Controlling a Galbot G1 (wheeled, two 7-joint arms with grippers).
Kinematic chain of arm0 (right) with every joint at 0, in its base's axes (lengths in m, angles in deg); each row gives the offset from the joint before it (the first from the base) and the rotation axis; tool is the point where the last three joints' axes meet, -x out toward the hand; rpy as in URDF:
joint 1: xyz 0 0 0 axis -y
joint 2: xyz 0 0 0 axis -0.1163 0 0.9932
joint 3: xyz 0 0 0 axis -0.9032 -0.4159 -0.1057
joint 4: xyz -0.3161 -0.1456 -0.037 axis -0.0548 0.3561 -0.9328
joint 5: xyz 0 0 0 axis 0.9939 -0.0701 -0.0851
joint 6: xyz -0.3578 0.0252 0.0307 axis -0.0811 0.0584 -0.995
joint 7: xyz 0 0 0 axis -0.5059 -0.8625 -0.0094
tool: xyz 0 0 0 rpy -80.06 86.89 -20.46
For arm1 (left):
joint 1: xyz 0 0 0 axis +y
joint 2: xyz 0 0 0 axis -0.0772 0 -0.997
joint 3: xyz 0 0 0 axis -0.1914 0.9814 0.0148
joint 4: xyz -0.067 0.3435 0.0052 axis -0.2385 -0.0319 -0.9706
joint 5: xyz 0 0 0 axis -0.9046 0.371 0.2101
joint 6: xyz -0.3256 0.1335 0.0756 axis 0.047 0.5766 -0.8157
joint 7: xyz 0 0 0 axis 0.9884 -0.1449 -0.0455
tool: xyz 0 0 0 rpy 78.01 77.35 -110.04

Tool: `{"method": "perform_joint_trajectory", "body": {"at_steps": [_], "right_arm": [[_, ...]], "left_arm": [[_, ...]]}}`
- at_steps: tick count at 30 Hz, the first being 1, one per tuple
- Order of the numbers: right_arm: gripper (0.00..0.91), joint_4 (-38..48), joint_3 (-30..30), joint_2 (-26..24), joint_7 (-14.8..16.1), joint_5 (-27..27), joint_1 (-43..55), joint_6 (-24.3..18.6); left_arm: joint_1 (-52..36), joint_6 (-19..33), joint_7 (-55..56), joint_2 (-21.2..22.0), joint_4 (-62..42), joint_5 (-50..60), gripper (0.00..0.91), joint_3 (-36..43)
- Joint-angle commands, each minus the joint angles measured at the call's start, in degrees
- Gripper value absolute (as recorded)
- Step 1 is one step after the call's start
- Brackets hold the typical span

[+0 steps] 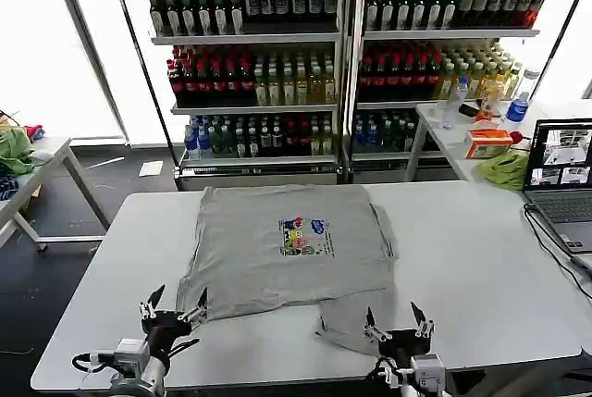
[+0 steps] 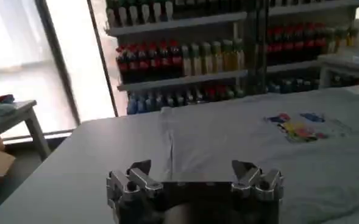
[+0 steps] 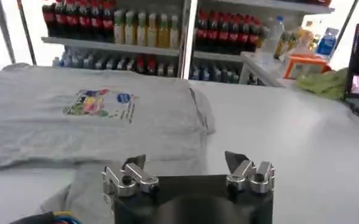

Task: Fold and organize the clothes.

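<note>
A light grey short-sleeved shirt (image 1: 277, 249) lies spread on the white table (image 1: 481, 267), chest print (image 1: 303, 236) facing up. One sleeve (image 1: 356, 321) trails toward the table's front edge. My left gripper (image 1: 174, 308) hovers open at the shirt's front left corner, nothing between its fingers. My right gripper (image 1: 398, 320) stands open just right of the trailing sleeve, also holding nothing. The left wrist view looks across the shirt (image 2: 258, 140) past the open left gripper (image 2: 194, 173). In the right wrist view the shirt (image 3: 94, 115) and its sleeve (image 3: 100, 182) lie ahead of the open right gripper (image 3: 185, 163).
An open laptop (image 1: 561, 179) with a cable sits at the table's right edge. A bright green cloth (image 1: 504, 168) and an orange box (image 1: 487, 142) rest on a side table behind. Drink shelves (image 1: 342, 55) fill the back. Another small table (image 1: 28, 175) stands far left.
</note>
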Motion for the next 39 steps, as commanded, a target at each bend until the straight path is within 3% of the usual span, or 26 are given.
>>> {"method": "perform_joint_trajectory", "body": {"at_steps": [1, 39], "right_arm": [[0.907, 0.23, -0.79, -0.04, -1.76, -1.63, -1.07, 0.21], [0.907, 4.63, -2.08, 1.50, -1.57, -1.25, 0.06, -0.91]], "left_arm": [[0.76, -0.83, -0.02, -1.28, -2.11, -2.53, 0.907, 0.04], [0.80, 0.29, 0.09, -0.69, -6.38, -5.45, 0.907, 0.39]]}}
